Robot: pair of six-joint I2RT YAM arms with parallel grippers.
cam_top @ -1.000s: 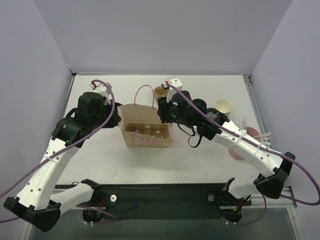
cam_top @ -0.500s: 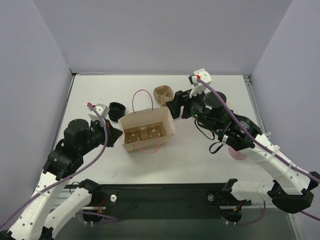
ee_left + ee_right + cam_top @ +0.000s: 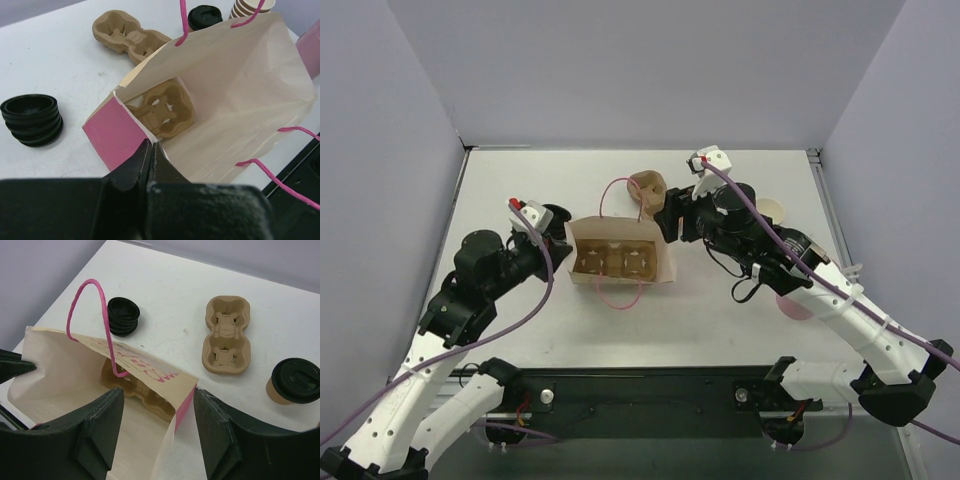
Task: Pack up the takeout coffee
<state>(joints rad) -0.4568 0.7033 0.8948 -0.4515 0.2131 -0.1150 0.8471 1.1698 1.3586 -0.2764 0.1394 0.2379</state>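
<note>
The takeout coffee [image 3: 295,382], a brown cup with a black lid, stands on the table right of the bag; it also shows in the left wrist view [image 3: 205,16]. The right arm hides it in the top view. An open paper bag [image 3: 620,278] with pink handles stands mid-table with a cup-holder tray [image 3: 165,110] inside. My left gripper [image 3: 150,146] is shut on the rim at the bag's left end [image 3: 560,243]. My right gripper [image 3: 160,410] is open, its fingers straddling the bag's right end corner [image 3: 670,225].
A second cup-holder tray [image 3: 647,187] lies behind the bag. A stack of black lids [image 3: 557,215] sits left of the bag, beside my left gripper. A stack of tan lidless cups [image 3: 770,210] stands right of my right wrist. A pink object [image 3: 795,305] lies at the right.
The bag has turned square to the table edge and stands open. My left gripper shifted a little at its left end and stayed shut. My right gripper rose over its right end.
</note>
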